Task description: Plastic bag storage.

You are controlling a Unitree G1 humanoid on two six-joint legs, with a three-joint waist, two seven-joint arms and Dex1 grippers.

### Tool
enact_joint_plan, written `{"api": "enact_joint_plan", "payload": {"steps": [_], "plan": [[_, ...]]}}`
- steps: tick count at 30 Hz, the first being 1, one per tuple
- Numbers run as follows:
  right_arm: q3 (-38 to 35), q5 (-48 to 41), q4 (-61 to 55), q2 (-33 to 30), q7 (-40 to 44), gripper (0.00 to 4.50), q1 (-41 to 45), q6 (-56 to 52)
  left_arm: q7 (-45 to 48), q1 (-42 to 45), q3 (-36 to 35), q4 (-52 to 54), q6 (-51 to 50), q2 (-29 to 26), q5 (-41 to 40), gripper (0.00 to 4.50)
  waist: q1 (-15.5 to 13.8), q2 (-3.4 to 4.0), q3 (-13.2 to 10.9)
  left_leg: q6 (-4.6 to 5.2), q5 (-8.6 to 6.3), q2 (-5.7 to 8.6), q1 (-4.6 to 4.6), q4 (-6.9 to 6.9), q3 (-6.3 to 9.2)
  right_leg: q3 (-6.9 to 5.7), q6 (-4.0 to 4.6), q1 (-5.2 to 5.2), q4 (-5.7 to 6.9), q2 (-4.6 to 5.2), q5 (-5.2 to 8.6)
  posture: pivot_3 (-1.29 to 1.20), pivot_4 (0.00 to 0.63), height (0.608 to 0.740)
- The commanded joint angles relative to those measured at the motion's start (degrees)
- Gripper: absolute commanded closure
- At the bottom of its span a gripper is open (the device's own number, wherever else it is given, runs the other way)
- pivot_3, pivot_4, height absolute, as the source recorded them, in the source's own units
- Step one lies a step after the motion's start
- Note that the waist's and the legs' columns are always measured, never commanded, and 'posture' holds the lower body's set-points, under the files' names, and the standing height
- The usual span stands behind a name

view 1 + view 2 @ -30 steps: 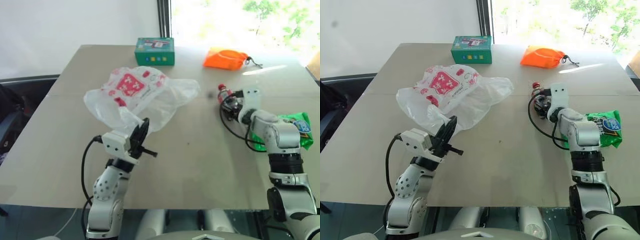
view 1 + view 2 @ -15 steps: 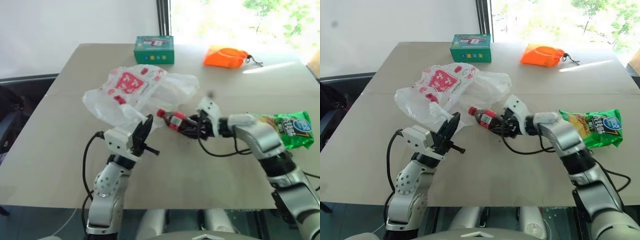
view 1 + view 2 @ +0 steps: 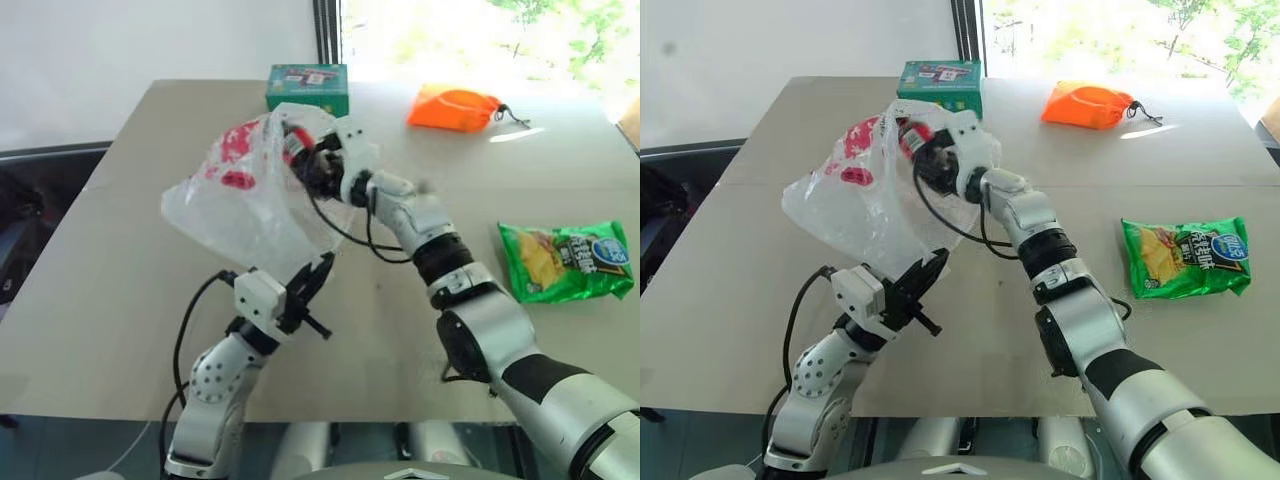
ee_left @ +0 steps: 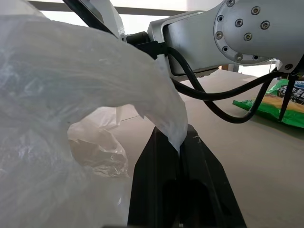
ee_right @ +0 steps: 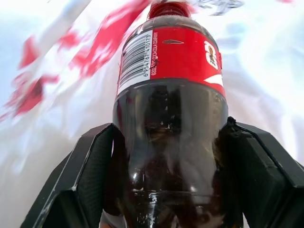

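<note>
The plastic bag (image 3: pixel 240 195) and right arm (image 3: pixel 420 225) block the frame's centre. Bare table (image 3: pixel 120 300) lies open at lower left; a green box (image 3: pixel 307 88), orange pouch (image 3: pixel 455 110) and chips packet (image 3: pixel 565 262) crowd the top and right.

The thin, crinkly plastic bag (image 3: pixel 240 195) is translucent white with red printed patches. The plastic cola bottle (image 5: pixel 168 123) holds dark brown drink under a red label bearing white lettering and a barcode. Both tools have black fingers (image 5: pixel 85 178). The glossy chips packet (image 3: pixel 565 262) is green, the fabric pouch (image 3: pixel 455 108) orange, the cardboard box (image 3: pixel 308 86) teal-green, the counter (image 3: pixel 120 270) plain beige.
</note>
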State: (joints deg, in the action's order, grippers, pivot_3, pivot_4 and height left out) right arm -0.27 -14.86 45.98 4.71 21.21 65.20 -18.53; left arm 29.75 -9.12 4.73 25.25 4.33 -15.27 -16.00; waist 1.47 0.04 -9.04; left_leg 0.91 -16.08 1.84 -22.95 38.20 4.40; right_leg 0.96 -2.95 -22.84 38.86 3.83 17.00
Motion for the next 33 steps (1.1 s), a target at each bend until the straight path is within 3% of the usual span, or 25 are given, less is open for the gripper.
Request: {"api": "enact_joint_plan", "payload": {"steps": [1,10,15,19,23,27,29,30,33], "plan": [[-6.62,-2.89,-6.10,-2.02,-4.76,1.49,0.57,3.65,-0.28,0.19,-1.50,1.81,1.77,0.69,-2.08,4.50,0.02,0.01,0.00,0.00,0.00,-0.01,0.00,-0.01,0.00,0.00,0.00,-0.01,0.00,-0.01,0.00,0.00,0.150,0.740],[-10.81,-2.21,-29.56,-9.23,-13.62,1.49,-11.03,-3.43,1.01,2.45,-1.86,0.91,1.46,0.85,-4.30,4.50,1.10,0.03,-0.01,0.01,0.00,-0.14,0.02,-0.03,-0.17,0.14,0.00,-0.05,0.04,-0.14,0.00,0.00,0.150,0.740],[-8.79,-5.45,-50.43,-12.44,-16.53,1.49,-19.68,-25.36,0.96,4.90,-2.61,0.20,0.02,0.91,-5.90,4.50,1.07,0.04,-0.01,0.02,0.00,-0.28,0.01,-0.04,-0.34,0.31,0.00,-0.19,0.15,-0.22,0.00,0.00,0.150,0.740],[-7.86,-8.49,-54.27,-10.00,-17.12,1.49,-21.11,-35.06,1.49,6.23,-2.15,-1.83,0.45,1.20,-5.45,4.50,1.48,0.04,0.00,0.04,-0.01,-0.40,0.15,0.00,-0.63,0.58,0.00,-0.20,0.29,-0.27,0.00,0.00,0.150,0.740],[-8.72,-9.42,-45.36,-4.31,-17.44,1.49,-18.42,-35.33,2.64,7.00,-1.12,-5.31,2.21,1.84,-4.49,4.50,1.53,0.04,0.00,0.12,-0.05,-0.41,0.25,0.12,-0.67,0.65,0.00,-0.21,0.58,-0.51,0.00,0.00,0.150,0.740],[-12.56,-6.55,-26.79,-1.12,-19.91,1.49,-11.02,-19.87,2.94,7.53,-0.65,-7.86,3.59,2.93,-3.68,4.50,1.18,0.03,-0.01,0.09,-0.02,-0.39,0.30,0.19,-0.73,0.72,0.01,-0.28,0.80,-0.54,0.00,0.00,0.150,0.740],[-11.34,-3.18,-17.72,-2.42,-18.57,0.40,-8.02,-9.54,2.19,8.50,-0.82,-9.38,4.25,3.67,-3.05,4.50,0.74,0.02,-0.02,0.05,0.01,-0.35,0.25,0.22,-0.71,0.69,0.01,-0.34,0.86,-0.53,0.00,0.00,0.150,0.740],[-11.17,-1.98,-13.74,-2.95,-18.33,0.13,-6.94,-5.29,1.77,9.09,-0.91,-10.23,4.67,4.05,-2.53,4.50,0.65,0.01,-0.02,0.04,0.01,-0.32,0.21,0.22,-0.69,0.68,0.01,-0.36,0.87,-0.50,0.00,0.00,0.150,0.740],[-9.43,1.54,-5.94,-4.97,-16.23,0.02,-5.70,4.55,0.03,11.03,-1.27,-12.75,6.35,5.34,-0.63,4.50,0.75,-0.03,0.00,0.03,0.02,-0.31,0.21,0.25,-0.75,0.70,0.01,-0.36,0.86,-0.48,0.00,0.00,0.150,0.740]]}}
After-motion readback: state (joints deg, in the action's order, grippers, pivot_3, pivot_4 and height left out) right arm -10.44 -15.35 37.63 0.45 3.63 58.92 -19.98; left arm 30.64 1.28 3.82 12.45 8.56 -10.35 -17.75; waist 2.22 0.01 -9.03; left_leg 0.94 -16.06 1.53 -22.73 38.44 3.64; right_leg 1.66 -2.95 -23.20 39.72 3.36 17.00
